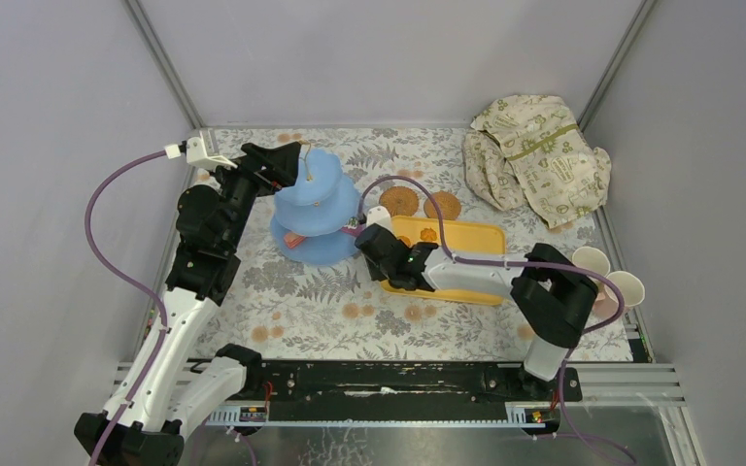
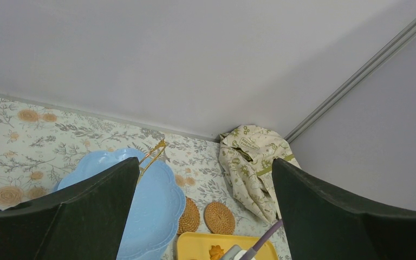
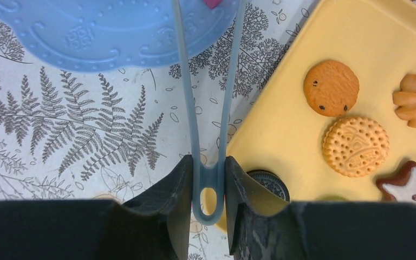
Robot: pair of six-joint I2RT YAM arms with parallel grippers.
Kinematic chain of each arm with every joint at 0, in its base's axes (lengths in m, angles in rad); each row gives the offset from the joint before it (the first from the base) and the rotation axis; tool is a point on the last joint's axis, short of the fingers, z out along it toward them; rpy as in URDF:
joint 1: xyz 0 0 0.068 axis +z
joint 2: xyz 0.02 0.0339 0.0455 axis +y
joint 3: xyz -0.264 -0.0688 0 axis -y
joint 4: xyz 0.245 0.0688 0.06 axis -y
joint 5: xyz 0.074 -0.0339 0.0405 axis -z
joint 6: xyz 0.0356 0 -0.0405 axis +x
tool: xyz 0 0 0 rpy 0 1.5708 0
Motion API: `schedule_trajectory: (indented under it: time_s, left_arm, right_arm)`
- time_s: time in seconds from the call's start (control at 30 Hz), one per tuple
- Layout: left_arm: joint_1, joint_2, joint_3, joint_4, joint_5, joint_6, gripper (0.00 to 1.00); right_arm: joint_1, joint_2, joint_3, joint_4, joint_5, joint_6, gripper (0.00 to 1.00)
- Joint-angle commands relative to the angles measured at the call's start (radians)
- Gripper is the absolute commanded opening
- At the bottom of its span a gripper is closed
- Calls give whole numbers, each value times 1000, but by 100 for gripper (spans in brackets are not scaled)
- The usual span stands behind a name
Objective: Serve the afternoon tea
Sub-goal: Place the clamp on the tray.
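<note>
Status: serving under way, far from finished.

- Right claw (image 3: 206,173): part-closed, pinching the hinge end of the pale-blue tongs (image 3: 182,92). The tong arms reach over the rim of the light-blue stand (image 1: 313,209). A pink piece shows at the tong tips, cut off by the frame edge, so I cannot tell what it is.
- Left claw (image 2: 205,165): spread wide and holding nothing, beside the stand's top tier and gold handle.
- Stand sits mid-bench, just left of the yellow tray (image 1: 466,238). One reddish pastry (image 1: 294,240) lies on its bottom tier; the upper tiers look bare.
- Left to do: several biscuits (image 3: 356,146) remain on the tray — round, embossed, flower, star and a dark sandwich one.
- The two coasters (image 1: 399,201) lie bare behind the tray. The two cups (image 1: 593,262) sit at the right bench edge, well apart from them, so drinks are not yet set out.
- The cloth (image 1: 534,165) is bunched in the far right corner.
</note>
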Motion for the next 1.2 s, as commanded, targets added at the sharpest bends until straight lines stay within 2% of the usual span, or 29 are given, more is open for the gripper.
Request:
schedule_trajectory:
  time_s: [0.0,0.3,0.63,0.93,1.17]
  left_arm:
    - [-4,-13,15,-3,-3,0,99]
    - [-3,-12,8,-3,13,3,99]
    - [-5,-22,0,-9,63,6,99]
    - [-7,-32,-6,-13,100,5,99]
    - [-14,-29,-14,-5,110,3,99]
  right_arm:
    - [12,-88,-24,1,20,26,26]
    - [23,-222,-80,-78,85,81,21]
    - [26,-407,-192,-274,151,209,21]
    - [30,-503,-251,-481,214,354,21]
    - [45,-529,-362,-435,189,422,21]
